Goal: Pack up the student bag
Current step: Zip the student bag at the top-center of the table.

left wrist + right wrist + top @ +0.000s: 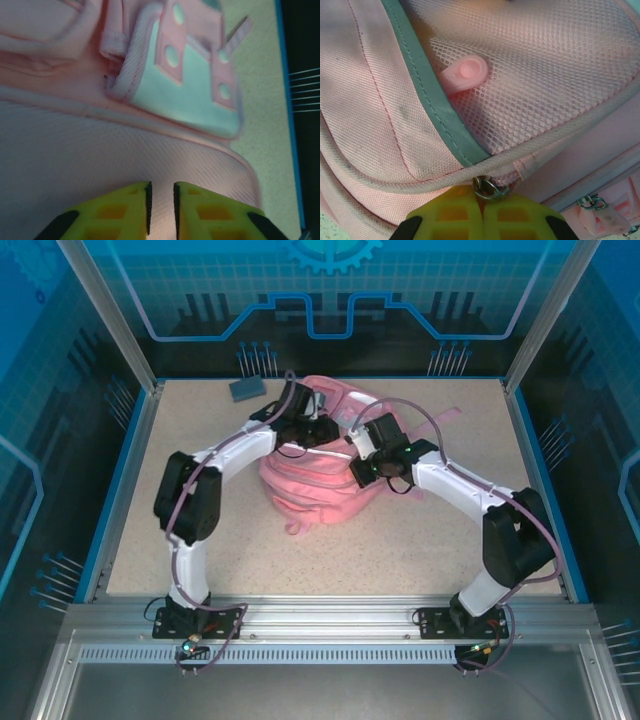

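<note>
On student bag (312, 492): right fingers (454, 220) clenched on zipper pull (489, 190); left fingers (120, 212) state unclear.

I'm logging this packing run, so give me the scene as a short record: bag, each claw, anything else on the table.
bag: large soft pink fabric backpack, lying mid-table on the speckled beige tabletop
left claw: over the bag's fabric, yellow fingers nearly together, grip unclear
right claw: shut on small metal zip ring
other: dark grey flat rectangular block, far left corner, apart from bag
</note>
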Robot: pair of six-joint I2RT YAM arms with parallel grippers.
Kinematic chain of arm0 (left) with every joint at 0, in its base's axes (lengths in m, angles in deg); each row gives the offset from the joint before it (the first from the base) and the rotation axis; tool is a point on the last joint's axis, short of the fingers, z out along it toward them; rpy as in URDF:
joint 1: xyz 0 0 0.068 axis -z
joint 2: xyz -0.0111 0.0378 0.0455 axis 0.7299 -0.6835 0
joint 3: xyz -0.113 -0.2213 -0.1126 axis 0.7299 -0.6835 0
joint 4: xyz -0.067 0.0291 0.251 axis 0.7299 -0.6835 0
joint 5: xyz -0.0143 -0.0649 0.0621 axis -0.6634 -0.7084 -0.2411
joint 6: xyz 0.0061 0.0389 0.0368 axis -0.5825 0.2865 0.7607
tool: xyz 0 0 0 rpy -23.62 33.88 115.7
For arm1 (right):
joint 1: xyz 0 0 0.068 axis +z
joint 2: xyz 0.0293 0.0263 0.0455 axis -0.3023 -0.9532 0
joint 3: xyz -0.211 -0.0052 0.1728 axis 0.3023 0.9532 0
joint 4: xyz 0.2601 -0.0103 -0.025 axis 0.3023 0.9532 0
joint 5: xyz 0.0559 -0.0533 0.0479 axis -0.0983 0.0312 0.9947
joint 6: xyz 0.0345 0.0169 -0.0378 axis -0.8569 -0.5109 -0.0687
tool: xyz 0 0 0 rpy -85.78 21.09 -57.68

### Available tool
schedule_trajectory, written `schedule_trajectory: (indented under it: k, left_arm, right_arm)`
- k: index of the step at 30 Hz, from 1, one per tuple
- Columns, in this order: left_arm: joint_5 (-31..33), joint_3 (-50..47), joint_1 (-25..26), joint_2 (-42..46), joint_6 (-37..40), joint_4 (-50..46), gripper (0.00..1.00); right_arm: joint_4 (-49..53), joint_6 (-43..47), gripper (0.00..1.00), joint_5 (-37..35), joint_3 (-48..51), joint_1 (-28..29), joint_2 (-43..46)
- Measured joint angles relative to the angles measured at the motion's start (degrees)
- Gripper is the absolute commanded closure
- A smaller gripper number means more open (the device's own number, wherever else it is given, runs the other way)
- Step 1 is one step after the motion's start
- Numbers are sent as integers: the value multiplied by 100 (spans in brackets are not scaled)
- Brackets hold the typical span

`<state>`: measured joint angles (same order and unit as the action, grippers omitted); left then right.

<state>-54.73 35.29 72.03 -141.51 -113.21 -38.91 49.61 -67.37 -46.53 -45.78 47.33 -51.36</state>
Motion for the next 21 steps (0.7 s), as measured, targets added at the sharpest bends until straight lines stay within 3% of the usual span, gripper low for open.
schedule_trajectory:
  k: [6, 15, 21]
  left_arm:
    - [208, 632, 151, -426, -350, -560, 89]
    - [260, 743, 247, -535, -868, -678, 90]
    - [240, 739, 249, -525, -890, -629, 73]
  right_arm:
    - [-66, -31, 100, -48, 343, 160, 269]
    - [-341, -525, 100, -295, 516, 745, 352]
    - [-531, -885, 100, -518, 610, 892, 350]
